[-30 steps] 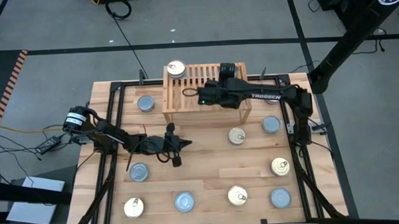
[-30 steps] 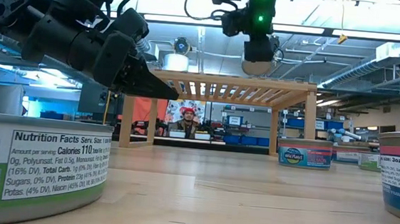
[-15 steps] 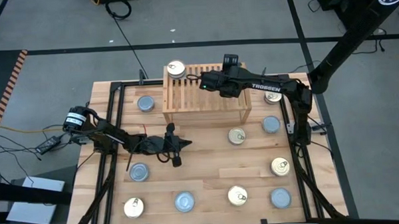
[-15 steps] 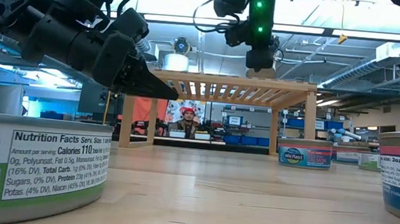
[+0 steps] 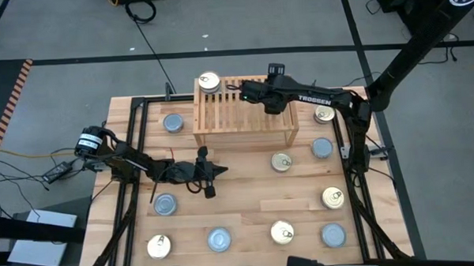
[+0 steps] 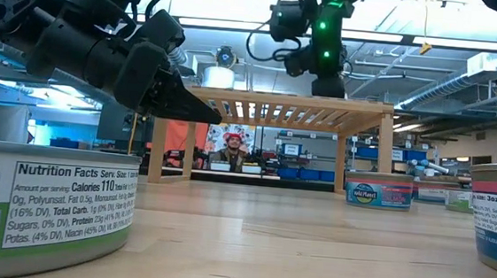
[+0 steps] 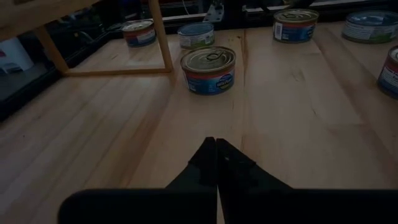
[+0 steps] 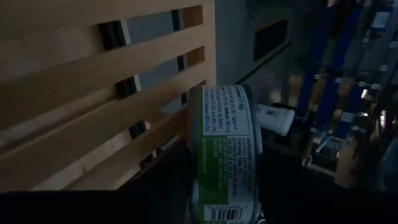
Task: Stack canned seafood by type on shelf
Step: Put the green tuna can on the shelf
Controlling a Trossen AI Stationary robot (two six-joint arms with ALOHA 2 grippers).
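Above shelf (image 5: 244, 109), tin (image 8: 225, 155) tilted, axis slanted

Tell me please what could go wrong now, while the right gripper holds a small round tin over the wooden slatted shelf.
1. The right gripper holds the green-labelled round tin by its sides above the light wooden slatted shelf; released tilted, it may land crooked across the slat gaps.
2. The gold-topped tin already stands on the shelf's far left corner; a careless approach could push it off.
3. The shut left gripper waits low over the table, apart from this.
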